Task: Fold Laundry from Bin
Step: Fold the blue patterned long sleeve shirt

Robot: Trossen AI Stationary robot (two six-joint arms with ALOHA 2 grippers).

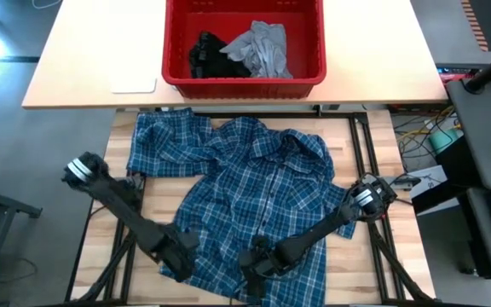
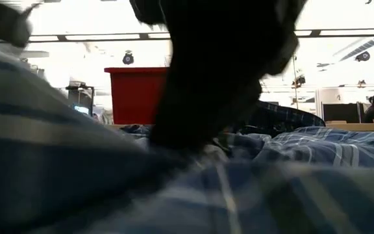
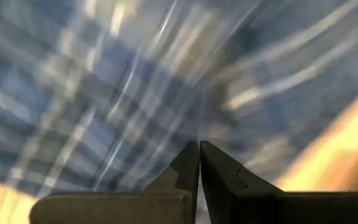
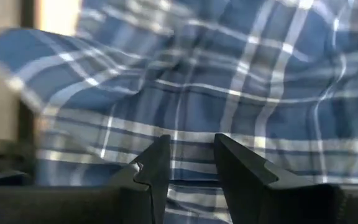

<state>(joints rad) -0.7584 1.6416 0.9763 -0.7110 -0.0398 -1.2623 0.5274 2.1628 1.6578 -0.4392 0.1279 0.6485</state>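
Note:
The blue-and-white plaid shirt (image 1: 245,188) lies spread and rumpled on the wooden table, its collar toward the far edge. It also shows in the low view (image 2: 304,153). My left gripper (image 1: 177,254) is at the shirt's near left hem, and its fingers (image 3: 199,149) are shut. My right gripper (image 1: 254,263) is low over the shirt's near middle, and it is open (image 4: 190,146) with plaid cloth showing through the gap. The red bin (image 1: 244,83) stands on the far table. It holds the light grey T-shirt (image 1: 262,47) and the black garment (image 1: 205,53). My left gripper's shut fingertips (image 3: 194,155) are right at the plaid cloth near the shirt's near left hem. I cannot tell whether they touch it or hold any of it. My right gripper's open fingers (image 4: 157,158) stand just over the shirt. I cannot tell whether they touch it.
The bin stands beyond the far edge of the wooden table, on a lighter tabletop. A white sheet (image 1: 133,83) lies to the bin's left. A side table with cables and gear (image 1: 484,128) stands to the right. Bare wood (image 1: 373,145) shows on both sides of the shirt.

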